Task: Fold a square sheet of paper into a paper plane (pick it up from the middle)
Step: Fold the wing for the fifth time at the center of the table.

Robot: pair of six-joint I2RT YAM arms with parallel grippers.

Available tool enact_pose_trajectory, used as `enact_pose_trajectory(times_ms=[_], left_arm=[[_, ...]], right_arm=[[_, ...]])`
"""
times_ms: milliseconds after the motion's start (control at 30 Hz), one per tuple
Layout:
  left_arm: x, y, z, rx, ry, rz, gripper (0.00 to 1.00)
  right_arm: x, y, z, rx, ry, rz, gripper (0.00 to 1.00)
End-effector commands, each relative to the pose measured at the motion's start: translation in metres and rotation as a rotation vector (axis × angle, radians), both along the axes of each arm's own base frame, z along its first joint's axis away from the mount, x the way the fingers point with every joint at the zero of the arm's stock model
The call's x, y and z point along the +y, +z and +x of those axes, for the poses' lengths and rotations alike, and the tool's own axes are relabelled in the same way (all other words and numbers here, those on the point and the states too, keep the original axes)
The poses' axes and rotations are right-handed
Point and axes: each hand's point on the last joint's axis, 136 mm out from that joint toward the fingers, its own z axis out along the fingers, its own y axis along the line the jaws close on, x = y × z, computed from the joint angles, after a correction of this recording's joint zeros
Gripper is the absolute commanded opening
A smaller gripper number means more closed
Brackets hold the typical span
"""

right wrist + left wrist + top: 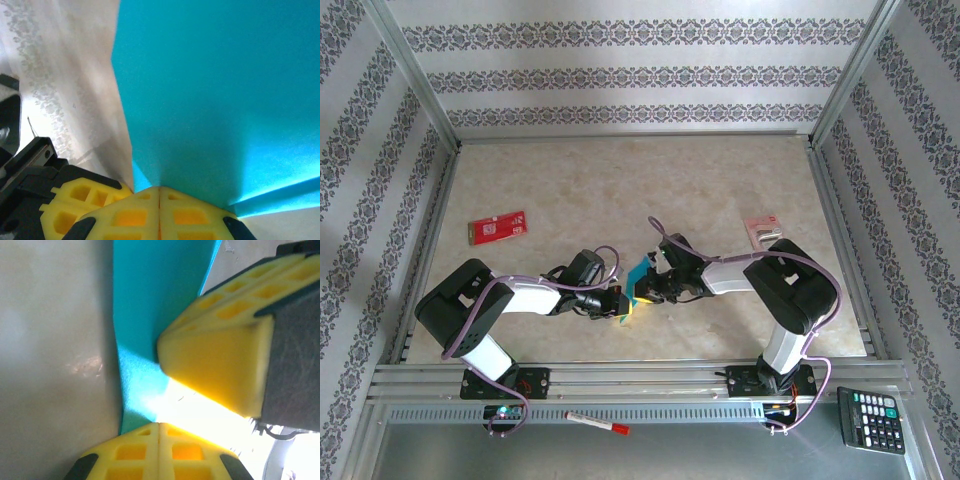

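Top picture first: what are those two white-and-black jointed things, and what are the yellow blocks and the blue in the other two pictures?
Those are two robot arms bolted at the near edge of a table, seen by a camera fixed above and behind them. Each arm ends in a pair of yellow fingers that pinch like tongs. The other two pictures come from small cameras on the wrists, looking along each arm's own fingers, so things look very close. The blue is a sheet of teal paper, held between the arms. The left arm's fingers are shut on it, and so are the right arm's fingers. Also on the table are a red card and a small packet. Nearer the camera lie a marker and a calculator.
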Motion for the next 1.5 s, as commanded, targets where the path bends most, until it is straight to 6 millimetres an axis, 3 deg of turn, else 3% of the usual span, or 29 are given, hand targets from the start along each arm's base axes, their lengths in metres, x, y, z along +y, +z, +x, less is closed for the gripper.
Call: enact_pose_trajectory(times_ms=[0,1467], left_arm=[[0.043,-0.049,-0.041,0.182,0.007,0.215,0.0],[0.043,-0.048,-0.043,0.189,-0.005,0.221,0.0]], right_arm=[[-0.035,-0.027,0.022,-0.029,-0.095,-0.182,0.07],[-0.1,-0.03,0.097,-0.043,-0.285,-0.27,0.05]])
